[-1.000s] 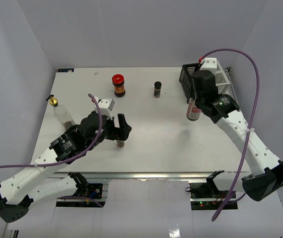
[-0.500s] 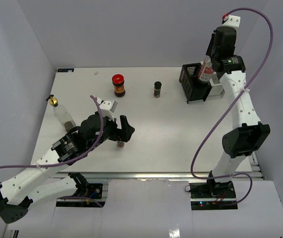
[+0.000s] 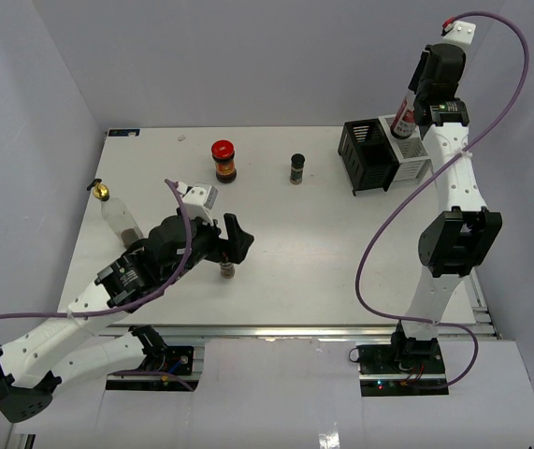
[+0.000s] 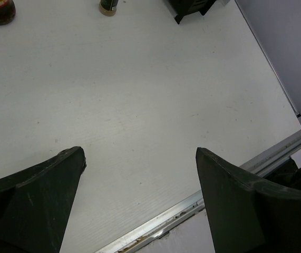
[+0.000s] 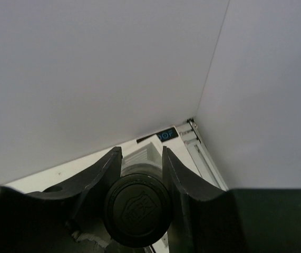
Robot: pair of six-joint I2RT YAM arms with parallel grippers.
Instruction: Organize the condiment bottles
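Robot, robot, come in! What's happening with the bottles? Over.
Right gripper shut on red-labelled bottle, raised near wire rack. Left gripper open by a spice shaker. Nothing seen in the way.

two white arms (image 3: 454, 183), black joints (image 3: 450, 241), looping purple cables (image 3: 360, 281)

White table (image 3: 341, 262), pale lilac walls (image 3: 248, 56)

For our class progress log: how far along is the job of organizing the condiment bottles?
Done: nothing visibly racked yet. In hand: the right hand holds the red-labelled bottle above the wire rack. To do: the red-lidded jar, far spice shaker, gold-topped bottle and the near spice shaker under the open left hand stand on the table.
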